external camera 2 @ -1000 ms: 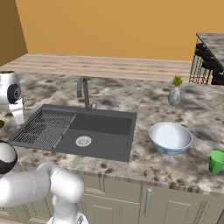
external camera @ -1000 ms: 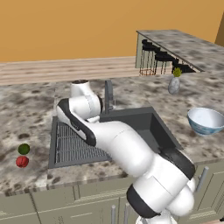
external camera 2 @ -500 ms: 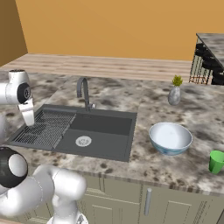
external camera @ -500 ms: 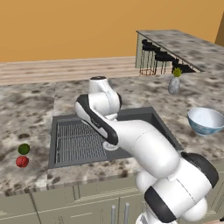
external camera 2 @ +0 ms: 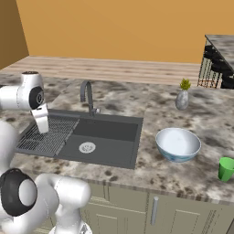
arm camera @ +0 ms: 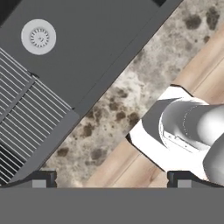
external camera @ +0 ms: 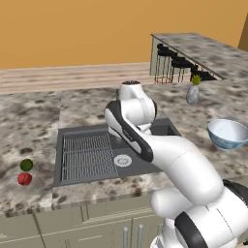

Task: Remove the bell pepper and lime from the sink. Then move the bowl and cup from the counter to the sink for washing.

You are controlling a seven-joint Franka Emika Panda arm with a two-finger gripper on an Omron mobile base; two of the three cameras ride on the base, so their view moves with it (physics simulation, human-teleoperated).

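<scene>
Swung rightward, open end effector (arm camera: 109,180) hangs above sink (arm camera: 100,48) front rim.

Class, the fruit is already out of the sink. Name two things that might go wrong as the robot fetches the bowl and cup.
1. The cup stands near the counter's front edge, beyond the bowl; a clumsy reach might knock it off.
2. The bowl looks wide for the open fingers, so a rim grasp may slip.

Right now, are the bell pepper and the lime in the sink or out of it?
Out. The bell pepper and lime lie side by side on the counter, left of the sink.
</scene>
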